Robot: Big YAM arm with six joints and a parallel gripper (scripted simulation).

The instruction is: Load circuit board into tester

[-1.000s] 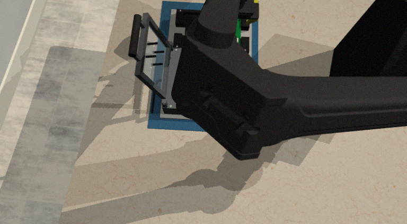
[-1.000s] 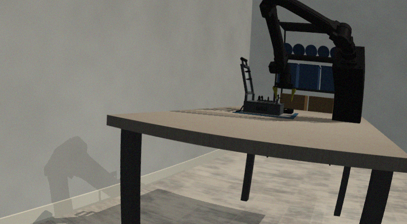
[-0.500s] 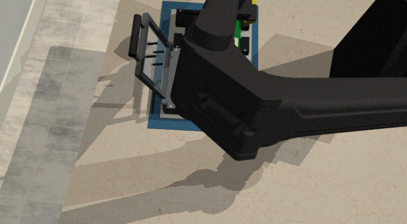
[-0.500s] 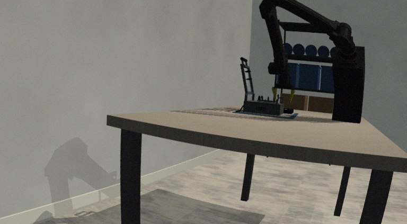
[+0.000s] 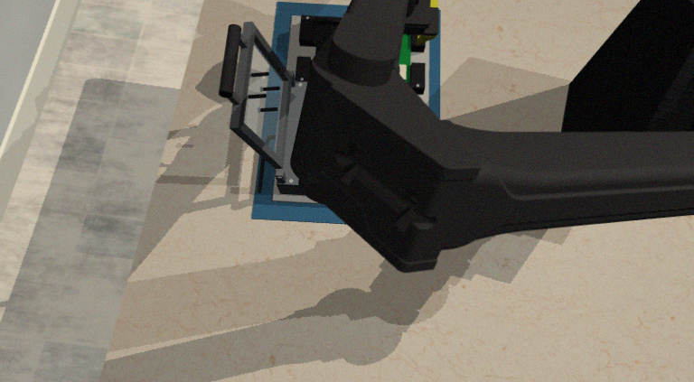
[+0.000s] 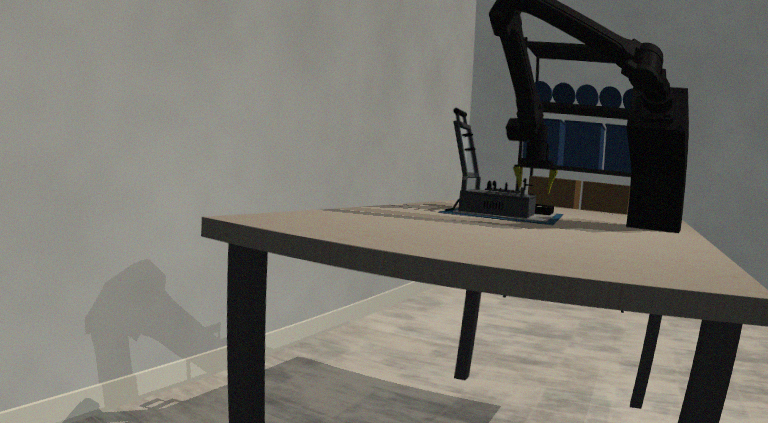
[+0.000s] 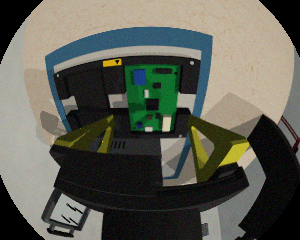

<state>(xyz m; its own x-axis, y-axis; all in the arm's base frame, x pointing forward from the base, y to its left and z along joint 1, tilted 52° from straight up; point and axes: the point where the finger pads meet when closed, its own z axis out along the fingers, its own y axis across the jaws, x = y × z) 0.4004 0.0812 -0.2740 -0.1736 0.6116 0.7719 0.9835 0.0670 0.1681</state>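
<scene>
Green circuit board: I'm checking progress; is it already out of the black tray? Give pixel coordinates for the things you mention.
No, the green circuit board [image 5: 405, 51] [image 7: 152, 97] lies in the black tray's [image 5: 306, 39] [image 7: 190, 75] pocket.

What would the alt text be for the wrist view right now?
Open end effector with yellow fingers faces a green circuit board lying face up in the right-hand pocket of a black tray; the other pocket holds no board. At lower left stands the tester's raised lid.

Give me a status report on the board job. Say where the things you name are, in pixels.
Done: nothing placed; the tester's lid [image 5: 244, 63] [image 6: 465, 149] stands open, ready. In hand: nothing; the gripper [image 6: 535, 177] [image 7: 151, 120] is open above the tray [image 7: 86, 90], near the circuit board [image 7: 152, 95], which lies in its pocket. Left: grip the board, seat it on the pins, press the lid down until the hook latches, let go, and back the arm away.
</scene>
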